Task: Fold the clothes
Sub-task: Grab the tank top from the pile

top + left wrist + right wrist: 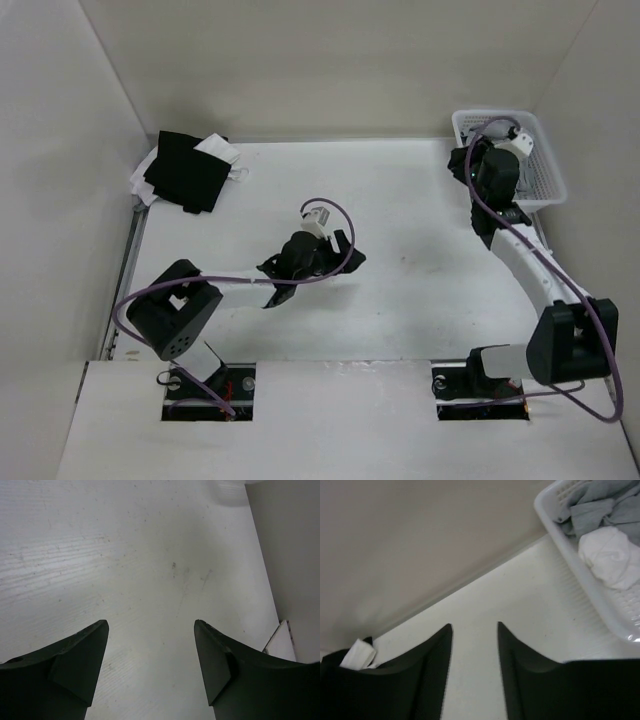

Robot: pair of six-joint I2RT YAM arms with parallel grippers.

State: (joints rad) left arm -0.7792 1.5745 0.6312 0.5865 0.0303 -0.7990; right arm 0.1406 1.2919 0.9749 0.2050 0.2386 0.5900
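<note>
Clothes [595, 515] sit bunched in the basket [582, 592], so my right jaws hang part open and empty beside it, my left jaws wide open over the bench [125, 555].

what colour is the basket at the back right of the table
White; the basket shows best in the right wrist view.

The right gripper [475, 625] is seen with fingers [432, 670] parted above the white table [520, 595]. Beyond the right finger, a grey shirt [592, 512] and white cloth [612, 555] are piled in a white basket [597, 610].
</note>
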